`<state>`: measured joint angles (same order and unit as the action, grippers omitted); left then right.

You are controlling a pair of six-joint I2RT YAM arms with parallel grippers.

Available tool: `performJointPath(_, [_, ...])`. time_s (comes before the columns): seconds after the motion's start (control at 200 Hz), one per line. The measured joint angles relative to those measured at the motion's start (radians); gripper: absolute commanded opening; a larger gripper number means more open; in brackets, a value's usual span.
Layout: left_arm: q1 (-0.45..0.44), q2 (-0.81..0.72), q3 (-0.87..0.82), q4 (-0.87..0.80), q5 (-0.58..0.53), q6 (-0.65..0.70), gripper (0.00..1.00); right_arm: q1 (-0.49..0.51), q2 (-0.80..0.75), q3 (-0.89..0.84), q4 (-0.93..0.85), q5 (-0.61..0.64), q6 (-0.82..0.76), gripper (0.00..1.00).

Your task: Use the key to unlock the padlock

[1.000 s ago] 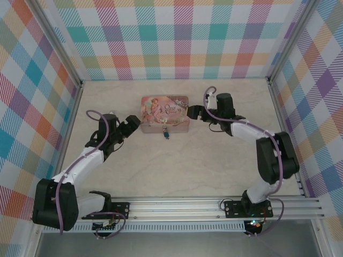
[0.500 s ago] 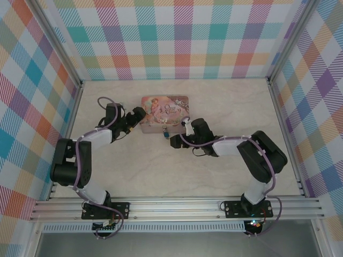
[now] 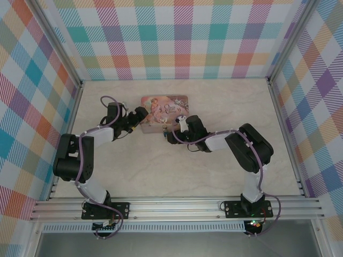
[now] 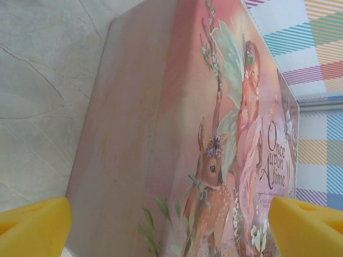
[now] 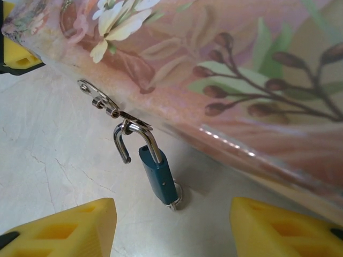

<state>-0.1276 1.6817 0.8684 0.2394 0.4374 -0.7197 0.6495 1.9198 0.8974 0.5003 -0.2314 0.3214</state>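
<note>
The teal padlock (image 5: 158,174) hangs from the hasp (image 5: 102,100) of the pink picture box (image 5: 225,69) by its silver shackle (image 5: 140,136). One leg of the shackle is out of the body. A small metal ring (image 5: 177,198) shows at the lock's bottom end, where the key itself cannot be made out. My right gripper (image 5: 172,230) is open, its yellow fingers (image 5: 64,227) either side of the lock and short of it. It sits at the box's front (image 3: 172,136). My left gripper (image 4: 169,230) is open around the box's left end (image 3: 138,115).
The box (image 3: 164,111) lies at the middle back of the marble-pattern table (image 3: 177,166). Plaid walls (image 3: 177,37) close in the back and both sides. The metal rail (image 3: 177,206) carrying the arm bases runs along the near edge.
My right gripper swung from the box's right end to its front, down by the padlock. My left gripper moved up to the box's left end.
</note>
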Motion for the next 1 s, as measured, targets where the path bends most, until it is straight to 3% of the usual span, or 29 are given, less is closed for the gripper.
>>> performJointPath(1.0, [-0.047,0.043,0.000,0.030,-0.012,-0.024,0.93,0.000,0.091,0.004,0.166,-0.045,-0.006,0.41])
